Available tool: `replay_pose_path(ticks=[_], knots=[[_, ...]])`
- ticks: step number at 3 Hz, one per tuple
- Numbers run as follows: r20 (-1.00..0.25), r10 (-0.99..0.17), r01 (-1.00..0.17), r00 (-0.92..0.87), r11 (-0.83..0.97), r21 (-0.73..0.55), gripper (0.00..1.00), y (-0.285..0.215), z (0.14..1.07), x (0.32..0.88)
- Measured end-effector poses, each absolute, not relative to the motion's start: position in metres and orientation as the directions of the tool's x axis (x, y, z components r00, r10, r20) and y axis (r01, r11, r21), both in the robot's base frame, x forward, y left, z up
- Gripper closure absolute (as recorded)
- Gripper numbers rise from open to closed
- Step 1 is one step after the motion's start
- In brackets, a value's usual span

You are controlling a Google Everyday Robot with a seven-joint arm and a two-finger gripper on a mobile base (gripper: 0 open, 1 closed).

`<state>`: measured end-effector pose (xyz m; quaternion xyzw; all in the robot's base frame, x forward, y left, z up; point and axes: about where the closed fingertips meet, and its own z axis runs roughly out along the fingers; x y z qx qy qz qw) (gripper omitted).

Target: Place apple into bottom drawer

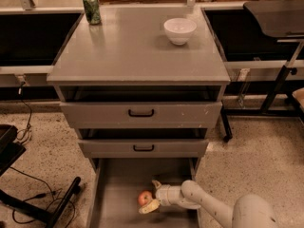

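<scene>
The apple (144, 197), small and red-orange, rests on the floor of the bottom drawer (118, 184). That drawer is a grey tray pulled out below the cabinet's two upper drawers. My gripper (152, 195) reaches into the drawer from the right, just right of the apple. Its fingers (150, 206) are spread apart on either side of the apple, one toward the back and one toward the front. They stand wider than the apple.
A white bowl (179, 30) and a green can (91, 8) stand on the cabinet top (133, 51). The two upper drawers (141, 113) stick out slightly above the bottom one. Black stand legs and cables (42, 201) lie on the floor at left.
</scene>
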<state>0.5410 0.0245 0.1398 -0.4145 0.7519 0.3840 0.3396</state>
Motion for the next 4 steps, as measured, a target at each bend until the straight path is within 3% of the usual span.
replay_pose_path(ticks=[3, 4], knots=[[-0.893, -0.349, -0.955, -0.285, 0.179, 0.235, 0.0, 0.005, 0.25, 0.499], [-0.869, -0.433, -0.97, -0.239, 0.141, 0.197, 0.0, -0.029, 0.303, 0.472]])
